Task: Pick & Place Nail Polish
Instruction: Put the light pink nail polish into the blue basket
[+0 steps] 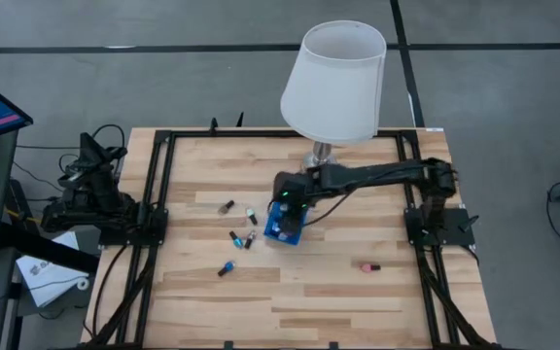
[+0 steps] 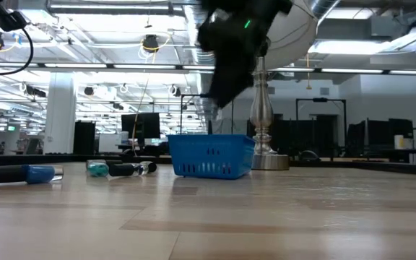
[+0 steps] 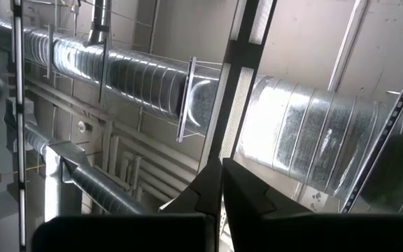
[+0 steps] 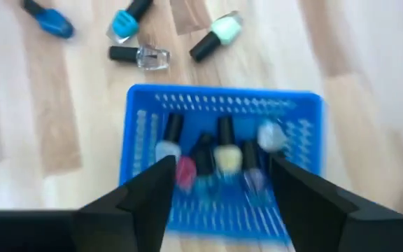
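A small blue square basket (image 1: 287, 229) stands near the table's middle and holds several nail polish bottles (image 4: 212, 157), lying on its floor. More bottles lie on their sides on the wood to its left (image 1: 226, 206) (image 1: 227, 268), and a pink one (image 1: 369, 265) to its right. My right gripper (image 4: 219, 189) is open and empty, pointing down just above the basket (image 4: 222, 105); it also shows in the low view (image 2: 222, 90). My left gripper (image 3: 220, 185) is shut and empty, parked at the table's left edge (image 1: 93, 148), pointing up at the ceiling.
A table lamp with a white shade (image 1: 333, 83) stands just behind the basket, close to my right arm; its metal stem (image 2: 263, 108) shows in the low view. Black frame rails (image 1: 154, 194) run along both table sides. Bare wood lies toward the near edge.
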Robot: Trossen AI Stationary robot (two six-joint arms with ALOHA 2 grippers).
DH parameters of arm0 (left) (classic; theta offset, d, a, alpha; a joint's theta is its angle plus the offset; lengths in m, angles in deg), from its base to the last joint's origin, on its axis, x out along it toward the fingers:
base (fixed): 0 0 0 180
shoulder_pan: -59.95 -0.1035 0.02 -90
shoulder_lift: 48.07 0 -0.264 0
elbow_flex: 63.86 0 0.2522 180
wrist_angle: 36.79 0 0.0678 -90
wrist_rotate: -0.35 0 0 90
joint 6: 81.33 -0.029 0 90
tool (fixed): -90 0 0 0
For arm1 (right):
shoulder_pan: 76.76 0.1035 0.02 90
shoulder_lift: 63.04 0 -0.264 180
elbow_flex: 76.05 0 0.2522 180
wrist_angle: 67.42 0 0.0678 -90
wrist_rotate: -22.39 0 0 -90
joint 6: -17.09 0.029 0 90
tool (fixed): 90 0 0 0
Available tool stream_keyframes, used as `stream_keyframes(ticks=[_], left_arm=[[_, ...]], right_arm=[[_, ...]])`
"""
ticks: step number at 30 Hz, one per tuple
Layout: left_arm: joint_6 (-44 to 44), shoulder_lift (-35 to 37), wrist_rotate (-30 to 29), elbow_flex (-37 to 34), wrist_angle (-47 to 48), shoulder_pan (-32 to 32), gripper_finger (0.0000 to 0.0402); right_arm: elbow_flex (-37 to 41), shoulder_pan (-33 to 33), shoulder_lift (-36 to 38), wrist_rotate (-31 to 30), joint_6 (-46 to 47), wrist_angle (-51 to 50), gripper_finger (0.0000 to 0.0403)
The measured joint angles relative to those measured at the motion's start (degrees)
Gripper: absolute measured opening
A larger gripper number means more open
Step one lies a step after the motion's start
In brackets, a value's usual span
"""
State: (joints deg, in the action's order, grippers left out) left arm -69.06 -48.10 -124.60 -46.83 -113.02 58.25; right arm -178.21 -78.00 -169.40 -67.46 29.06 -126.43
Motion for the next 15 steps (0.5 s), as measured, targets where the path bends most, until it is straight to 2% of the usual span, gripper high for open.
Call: stream_keyframes(ticks=[3, 7, 15], left_arm=[[0.0, 0.0, 0.0, 0.0, 0.0, 0.0, 0.0008], [0.0, 0.0, 0.0, 0.0, 0.0, 0.0, 0.0008], [0.0, 0.0, 0.0, 0.0, 0.0, 0.0, 0.0008]], right_arm=[[0.1, 0.6, 6.6, -0.6, 1.4, -6.9, 0.0236], [4.1, 2.6, 14.3, -1.9, 5.2, -13.4, 0.0231], [23.2, 12.7, 26.8, -1.8, 20.8, -13.0, 0.0214]])
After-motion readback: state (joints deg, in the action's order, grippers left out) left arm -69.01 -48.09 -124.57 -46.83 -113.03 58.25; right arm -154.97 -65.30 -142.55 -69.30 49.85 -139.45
